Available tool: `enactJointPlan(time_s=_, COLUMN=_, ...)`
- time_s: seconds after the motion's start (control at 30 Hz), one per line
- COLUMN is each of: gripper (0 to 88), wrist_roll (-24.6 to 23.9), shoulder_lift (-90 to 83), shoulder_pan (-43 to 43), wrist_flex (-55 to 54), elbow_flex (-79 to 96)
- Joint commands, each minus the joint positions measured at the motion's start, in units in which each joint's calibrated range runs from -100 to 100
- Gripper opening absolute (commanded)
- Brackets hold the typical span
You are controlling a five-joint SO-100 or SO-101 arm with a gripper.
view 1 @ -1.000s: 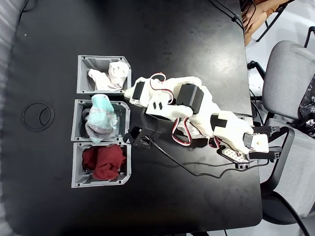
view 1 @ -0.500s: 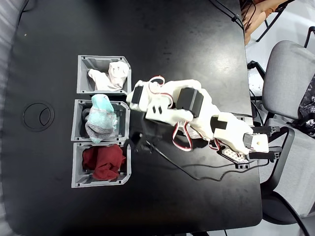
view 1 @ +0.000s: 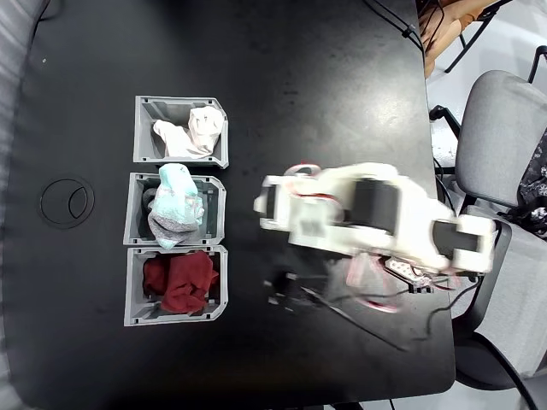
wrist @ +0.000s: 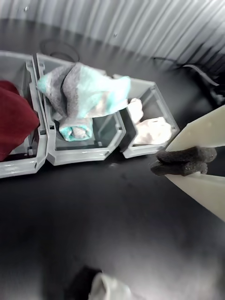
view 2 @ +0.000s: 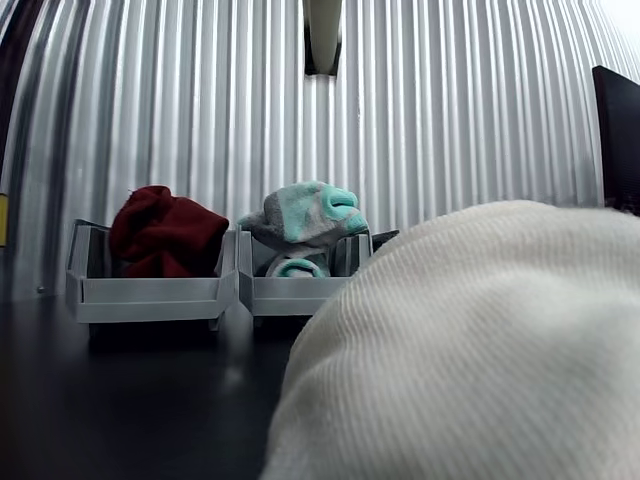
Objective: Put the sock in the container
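Swung right and clear of bins since half a second ago: white arm (view 1: pixel 376 222), motion-blurred. Gripper (wrist: pixel 187 161) pressed together, dark foam pads (wrist: pixel 180 168) touching, nothing between. Soft cream sock (view 1: pixel 190 132) lying crumpled inside far grey ribbed container (view 1: pixel 145 107) with cut corner. Middle bin (view 1: pixel 135 215): mint-grey fabric. Near bin (view 1: pixel 135 299): dark red fabric. Matte black table (view 1: pixel 299 77).

Office: black desk (view 1: pixel 299 68), swivel chair (view 1: pixel 500 128)
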Motion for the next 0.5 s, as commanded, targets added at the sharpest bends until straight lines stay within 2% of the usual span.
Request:
enactJointPlan(time_s=0.0, gripper=1.3, wrist_roll=0.6, shoulder_lift=-18.5, shoulder_pan=-0.4, wrist_flex=1.8, elbow_flex=12.6)
enactJointPlan(time_s=0.17, gripper=1.3, wrist_roll=0.7, shoulder_lift=-37.6, shoulder_pan=-2.0, wrist_flex=-1.3, elbow_flex=31.0)
enactJointPlan(time_s=0.33, gripper=1.3, wrist_roll=0.3, shoulder_lift=-53.6, shoulder_pan=-3.5, wrist_flex=-9.8, elbow_flex=49.6)
enactJointPlan(time_s=0.4, gripper=1.3, wrist_roll=0.3, shoulder_lift=-63.4, shoulder_pan=-3.2, wrist_flex=-18.4, elbow_flex=65.4)
enactJointPlan(time_s=0.47, gripper=1.3, wrist_roll=0.3, shoulder_lift=-67.7, shoulder_pan=-3.0, wrist_flex=-23.0, elbow_flex=73.6)
